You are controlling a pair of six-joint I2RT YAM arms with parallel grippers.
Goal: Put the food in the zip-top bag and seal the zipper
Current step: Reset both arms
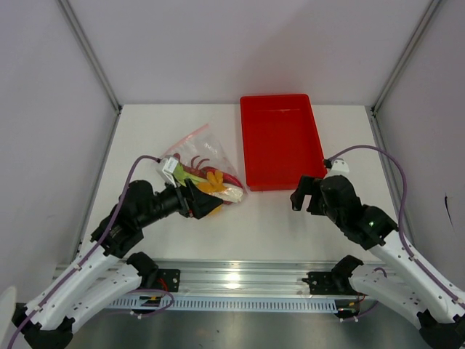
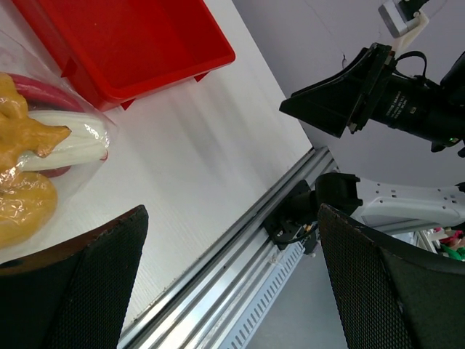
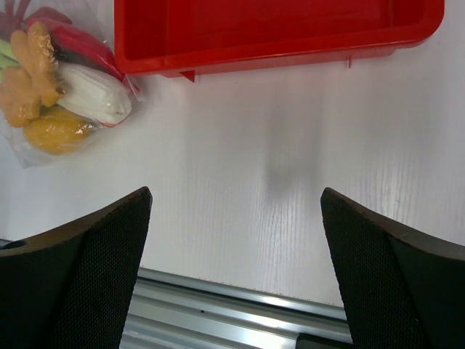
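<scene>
The clear zip-top bag (image 1: 197, 147) lies left of centre on the white table, with the food inside it. The food is a red lobster (image 1: 231, 178), a white-and-green stalk (image 3: 98, 94) and yellow-orange pieces (image 1: 214, 182). A faint pinkish zipper (image 1: 192, 136) runs along the bag's far edge; whether it is sealed I cannot tell. My left gripper (image 1: 213, 203) hovers at the bag's near end, open and holding nothing (image 2: 231, 218). Over bare table, just in front of the tray, my right gripper (image 1: 299, 195) is also open with nothing between its fingers (image 3: 236, 196).
An empty red tray (image 1: 280, 142) stands right of the bag, reaching to the back of the table. An aluminium rail (image 1: 240, 276) runs along the near edge. Grey enclosure walls close both sides. The right arm (image 2: 392, 94) shows in the left wrist view.
</scene>
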